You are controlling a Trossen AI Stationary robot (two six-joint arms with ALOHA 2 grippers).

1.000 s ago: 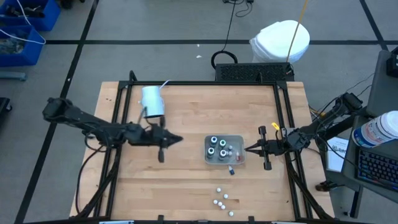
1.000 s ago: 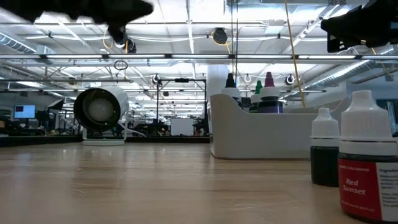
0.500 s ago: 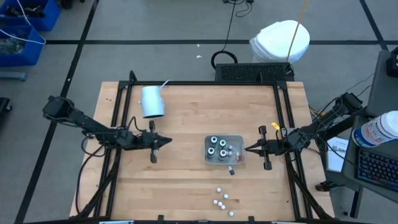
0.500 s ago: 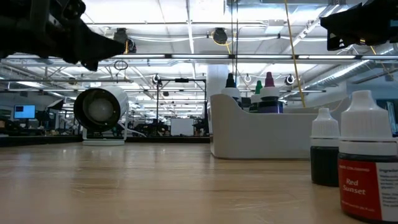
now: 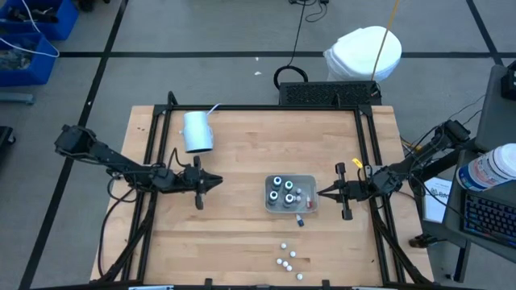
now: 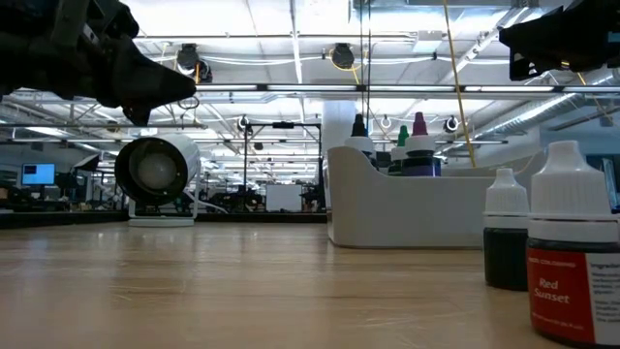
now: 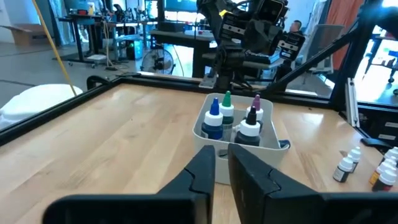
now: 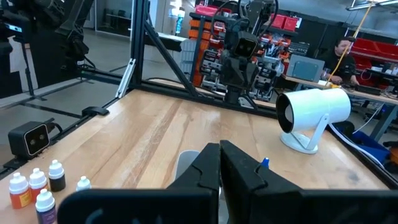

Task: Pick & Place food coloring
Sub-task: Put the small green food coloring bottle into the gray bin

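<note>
Several food coloring bottles (image 5: pixel 282 192) stand upright in a translucent square tray (image 5: pixel 309 179) at mid-table; the left wrist view shows their blue, green, purple and black tips (image 7: pixel 233 121). More small white-capped bottles (image 5: pixel 289 259) stand loose near the table's near edge, and one dark bottle (image 5: pixel 299 220) lies beside the tray. My left gripper (image 5: pixel 218 183) hovers level to the left of the tray and points at it, with a narrow gap between its fingers (image 7: pixel 222 163) and nothing in it. My right gripper (image 5: pixel 320 192) is shut and empty, level, just right of the tray.
A pale cylindrical lamp on a stand (image 5: pixel 197 131) lies at the far left of the table. A black frame (image 5: pixel 367 145) rims the wooden top. The low view shows two bottles (image 6: pixel 572 262) close up at its right.
My left gripper has drawn back toward the table's left edge, away from the tray, and has come down. It has held nearly still over the last half second. The bottles and the tray have kept their places.
</note>
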